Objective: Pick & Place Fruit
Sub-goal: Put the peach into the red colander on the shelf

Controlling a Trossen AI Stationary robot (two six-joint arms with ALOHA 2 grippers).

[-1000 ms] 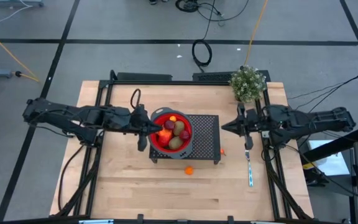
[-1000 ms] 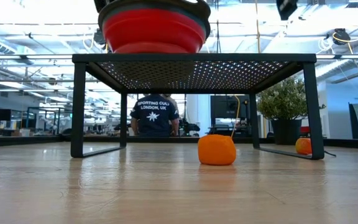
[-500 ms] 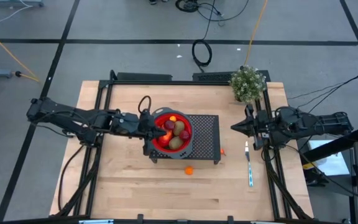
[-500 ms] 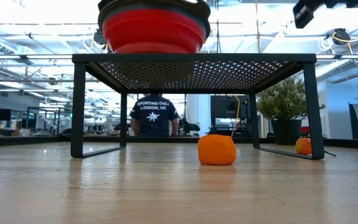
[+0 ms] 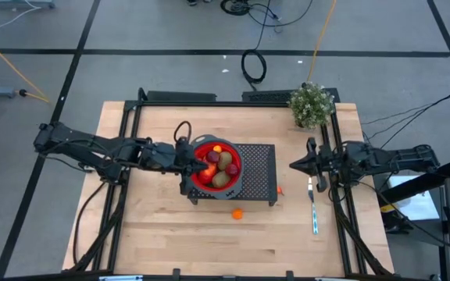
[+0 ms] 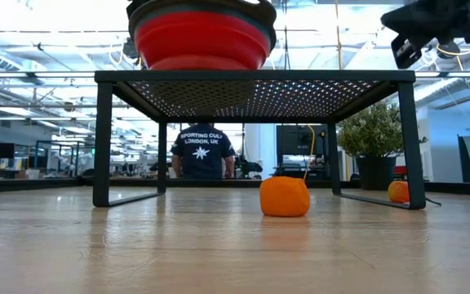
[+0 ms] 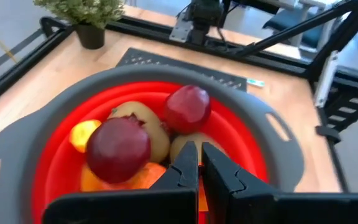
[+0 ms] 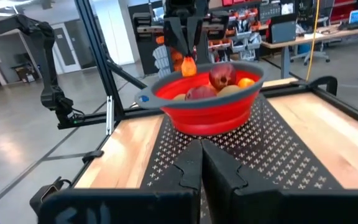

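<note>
Over the red bowl's (image 5: 206, 176) near rim, the left hand (image 5: 193, 160) hovers pinched together, empty, just above the piled fruit (image 5: 219, 165). Well apart, the right hand (image 5: 294, 165) waits, likewise closed.

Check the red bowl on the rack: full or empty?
Nearly full. The red bowl holds dark red, brown and orange fruit piled near its rim; two orange balls lie on the table outside it.

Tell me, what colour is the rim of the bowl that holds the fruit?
Grey rim, around a red bowl. It shows best in the left wrist view.
</note>
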